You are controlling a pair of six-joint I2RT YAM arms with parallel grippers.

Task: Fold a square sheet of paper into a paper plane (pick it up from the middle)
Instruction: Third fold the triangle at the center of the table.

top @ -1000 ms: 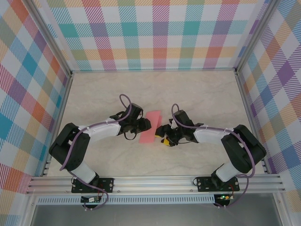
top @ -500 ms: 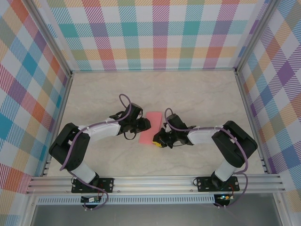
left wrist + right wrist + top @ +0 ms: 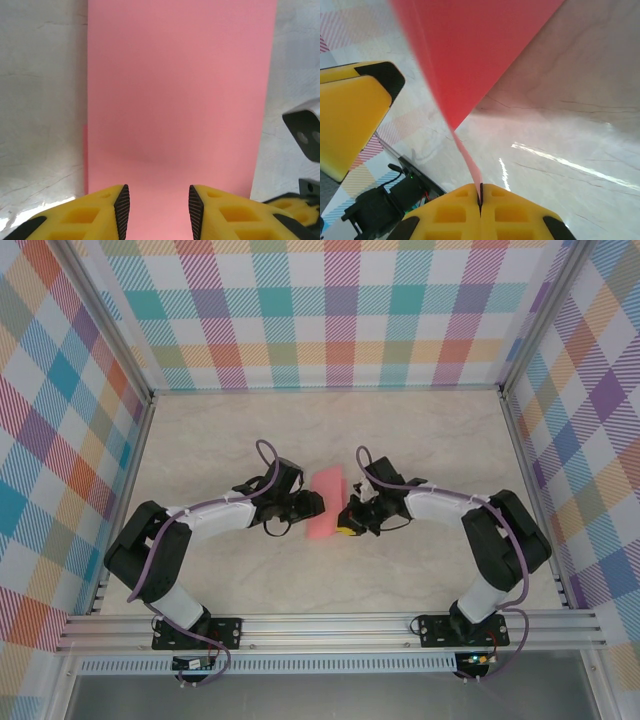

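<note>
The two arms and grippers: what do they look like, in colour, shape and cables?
The left arm and right arm have black joints and white covers, a purple cable along each. The left gripper and right gripper have yellow fingers with hollow cells; the left's pads are black and ribbed.

Premises: a robotics laboratory test cell, not a domestic or commercial room. A pale marble-patterned table [image 3: 430, 440] is boxed in on three sides by flat panels [image 3: 340, 310] printed in a multicoloured check, held in aluminium extrusion posts [image 3: 105, 325]. Slotted aluminium rails [image 3: 330, 625] run along the near edge, with a left arm [image 3: 200, 520] and a right arm [image 3: 450, 505] bolted to them on black base plates [image 3: 197, 632]. Exposed purple cabling [image 3: 262, 455] runs along both arms.
</note>
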